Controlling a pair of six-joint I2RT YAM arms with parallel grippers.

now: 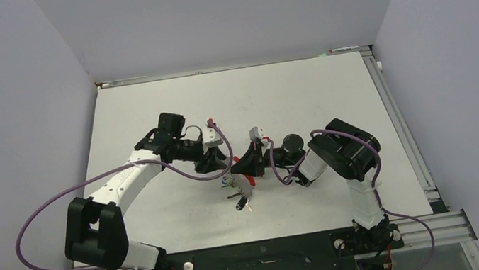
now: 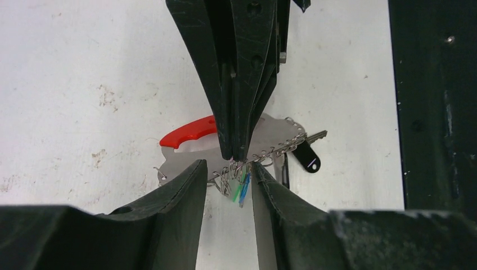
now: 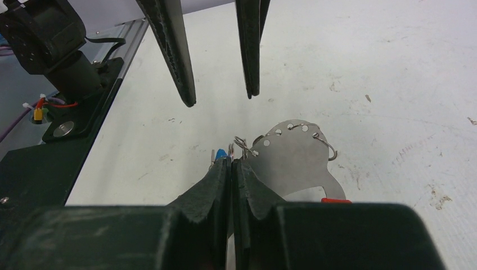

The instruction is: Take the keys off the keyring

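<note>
Keyring [image 3: 295, 157], flat grey metal, seemingly in right pincer [image 3: 232, 167].

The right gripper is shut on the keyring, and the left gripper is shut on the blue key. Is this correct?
Not fully. The left gripper is open: the left wrist view shows its jaws standing apart, with the blue key between them. The right gripper is shut on the keyring, as you say.
</note>
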